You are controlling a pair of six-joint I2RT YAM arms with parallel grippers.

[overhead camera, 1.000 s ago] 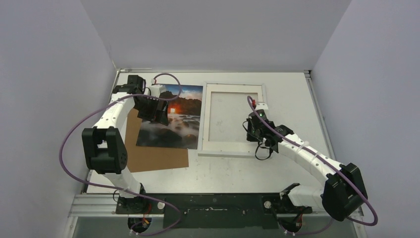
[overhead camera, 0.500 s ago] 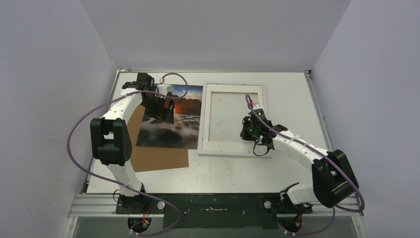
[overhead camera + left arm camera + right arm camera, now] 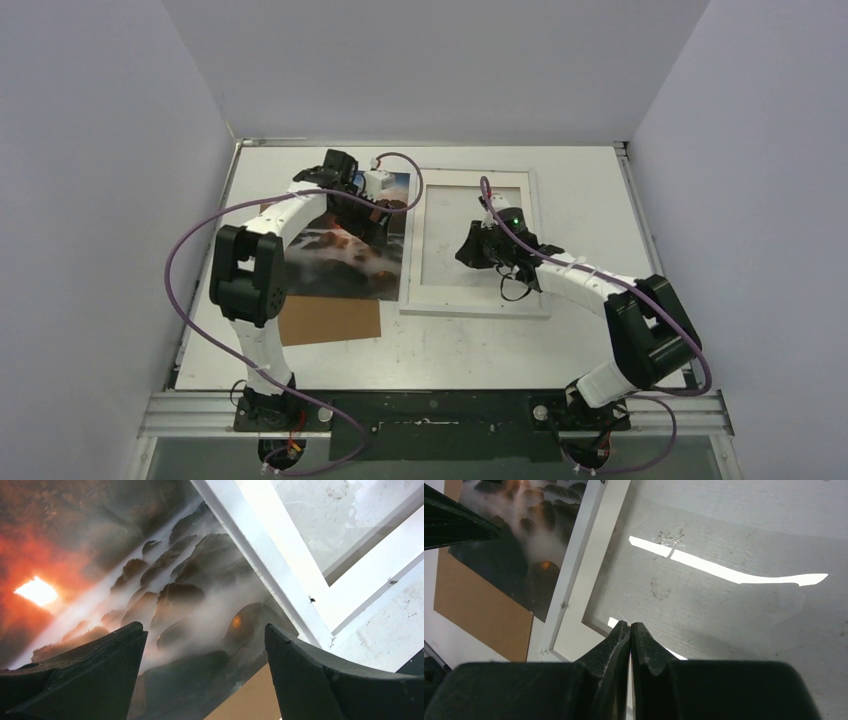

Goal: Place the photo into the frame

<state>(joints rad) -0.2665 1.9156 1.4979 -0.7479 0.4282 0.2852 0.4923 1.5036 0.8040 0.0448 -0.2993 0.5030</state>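
The photo (image 3: 340,262) of dark rocks, mist and an orange glow lies flat on a brown cardboard board (image 3: 330,320). Its right edge runs along the white frame (image 3: 414,262). My left gripper (image 3: 372,216) hovers open over the photo's right part, near the frame's left rail. In the left wrist view the photo (image 3: 150,580) and the frame's rail (image 3: 270,565) pass between and beyond my open left gripper (image 3: 204,626), with nothing held. My right gripper (image 3: 630,624) is shut and empty above the frame's inner pane (image 3: 724,595), towards its left side (image 3: 464,254).
The white table (image 3: 580,180) is walled on three sides. The cardboard (image 3: 479,610) sticks out below and left of the photo. The left arm's purple cable (image 3: 400,165) arcs over the photo's top. Both arms reach inward, their grippers about a frame's half-width apart.
My left gripper has swung right across the photo, from its left part to its right edge by the frame. My right gripper has slid left and slightly up over the frame's pane, still shut.
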